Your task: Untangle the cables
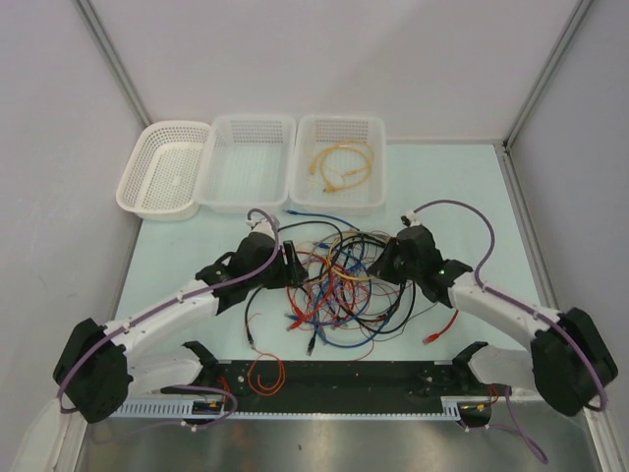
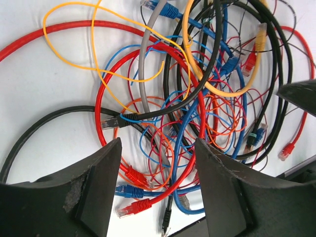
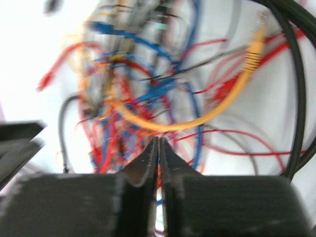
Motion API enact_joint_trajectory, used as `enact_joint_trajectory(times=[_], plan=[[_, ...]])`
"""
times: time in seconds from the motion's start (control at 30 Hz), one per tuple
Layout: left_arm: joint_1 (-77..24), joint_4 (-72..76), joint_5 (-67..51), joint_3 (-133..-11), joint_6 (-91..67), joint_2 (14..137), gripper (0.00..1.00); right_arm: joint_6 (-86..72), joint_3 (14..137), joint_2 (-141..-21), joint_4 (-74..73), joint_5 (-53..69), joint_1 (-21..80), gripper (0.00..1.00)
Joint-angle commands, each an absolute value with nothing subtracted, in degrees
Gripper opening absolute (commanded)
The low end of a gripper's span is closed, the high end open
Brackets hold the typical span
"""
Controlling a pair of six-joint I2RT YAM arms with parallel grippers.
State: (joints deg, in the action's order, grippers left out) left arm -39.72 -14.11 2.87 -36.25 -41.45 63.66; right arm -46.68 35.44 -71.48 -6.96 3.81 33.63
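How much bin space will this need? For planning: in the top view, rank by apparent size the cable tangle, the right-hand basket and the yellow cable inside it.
Largest: cable tangle, spread wider than the basket.
Middle: right-hand basket.
Smallest: yellow cable, coiled well inside the basket's walls.

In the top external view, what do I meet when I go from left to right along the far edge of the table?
left white basket, turned at an angle → middle white basket → right white basket, which holds a yellow cable
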Motion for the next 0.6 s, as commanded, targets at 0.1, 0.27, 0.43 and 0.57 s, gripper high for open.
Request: enact_joint_trajectory(times=[0.1,0.27,0.43,0.57], plan=[[-39.8,-12.5,3.9,-36.4,-42.5,61.9,0.67,-46.8,35.2,-64.9,-13.1,2.2,34.7,0.51],[-39.8,-12.7,2.7,-36.2,-43.3,62.1,0.69,-53.8,29.9,-65.3,-4.2,7.8,33.0,0.65],[-39.8,-13.7,3.2,-34.4,-43.4,59.6,0.7,-58.9,26.9,-65.3,1.8,8.2,32.8,0.66],[-39.8,-14.2,3.3,-33.8,-43.3,58.4,0.71,-60.3,25.5,-67.4,6.1,8.4,32.2,0.65]])
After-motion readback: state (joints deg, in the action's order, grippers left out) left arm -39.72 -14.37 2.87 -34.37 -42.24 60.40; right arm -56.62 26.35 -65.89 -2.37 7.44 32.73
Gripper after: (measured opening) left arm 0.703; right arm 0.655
